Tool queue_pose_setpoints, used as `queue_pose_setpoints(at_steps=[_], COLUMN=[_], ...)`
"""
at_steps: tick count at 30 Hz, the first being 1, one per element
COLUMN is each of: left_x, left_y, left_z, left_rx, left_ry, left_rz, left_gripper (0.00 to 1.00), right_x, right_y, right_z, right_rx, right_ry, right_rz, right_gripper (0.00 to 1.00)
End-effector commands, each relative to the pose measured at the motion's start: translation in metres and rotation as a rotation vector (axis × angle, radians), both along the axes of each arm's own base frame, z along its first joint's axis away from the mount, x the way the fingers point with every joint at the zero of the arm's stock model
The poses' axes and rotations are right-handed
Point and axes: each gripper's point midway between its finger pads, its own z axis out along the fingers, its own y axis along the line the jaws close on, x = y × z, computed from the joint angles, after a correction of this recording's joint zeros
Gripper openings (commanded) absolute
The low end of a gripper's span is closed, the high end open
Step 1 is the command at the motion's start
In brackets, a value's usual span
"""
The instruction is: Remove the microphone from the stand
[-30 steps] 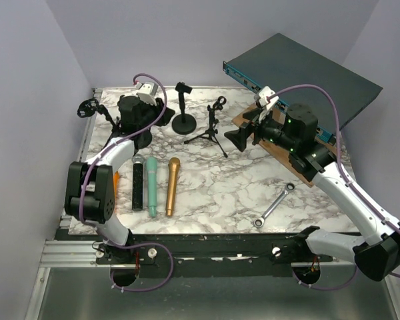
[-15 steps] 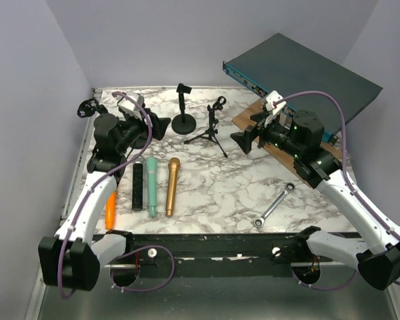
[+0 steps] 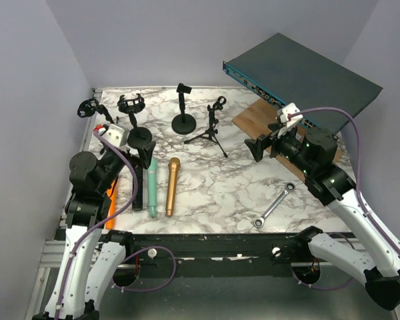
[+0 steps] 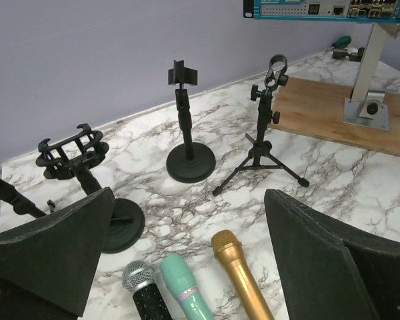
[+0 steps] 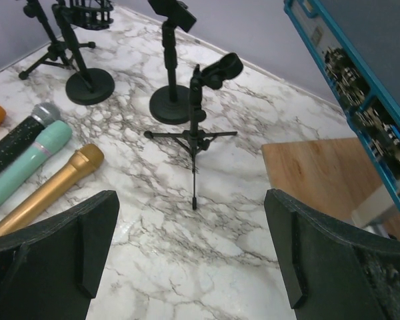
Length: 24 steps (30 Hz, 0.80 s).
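Three microphones lie side by side on the marble table: black [image 3: 138,185], teal [image 3: 151,188] and gold [image 3: 171,187]. An orange microphone [image 3: 110,202] lies at the left edge, partly hidden by my left arm. The shock-mount stand [image 3: 133,110], the round-base stand [image 3: 183,121] and the tripod stand [image 3: 212,127] hold nothing. My left gripper [image 3: 145,157] hangs open over the microphone heads [image 4: 193,267], nothing between its fingers. My right gripper [image 3: 259,148] is open and empty [image 5: 190,260], right of the tripod stand [image 5: 197,113].
A second small tripod [image 3: 88,108] stands at the far left corner. A wooden board [image 3: 253,119] under a blue rack unit [image 3: 300,73] fills the back right. A wrench [image 3: 273,207] lies near the front right.
My left arm has drawn back from the shock-mount stand toward the near left and its jaws have opened wide. My right arm has drifted to the right, still open.
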Motion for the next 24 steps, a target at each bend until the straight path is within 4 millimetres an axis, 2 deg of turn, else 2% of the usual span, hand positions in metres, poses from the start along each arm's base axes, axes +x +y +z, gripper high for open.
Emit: queue_pose_setpoints(at_steps=[1,5,12,24], left_x=[-0.021,-0.034,-0.035,-0.026], left_y=[0.007,0.001,0.01,0.02], left_z=[-0.015,-0.01,0.005,-0.006], left_rx=[0.036,-0.002,-0.098,-0.092], left_ry=[0.047,0.045,0.007,0.011], left_rz=[0.013,-0.023,0.049,0.11], left_gripper=[0.99,0.98,0.99,0.99], right_x=[-0.007,-0.018,-0.029,-0.024], right_y=[-0.03,-0.043,-0.031,-0.03], right_z=[-0.013,-0.009,-0.02,-0.019], right_rx=[-0.041,-0.056,-0.077,-0.06], right_ry=[0.006,-0.027,-0.026,-0.028], right_rz=[-0.118,-0.145,-0.045,-0.06], right_gripper=[1.0,1.0,1.0,1.0])
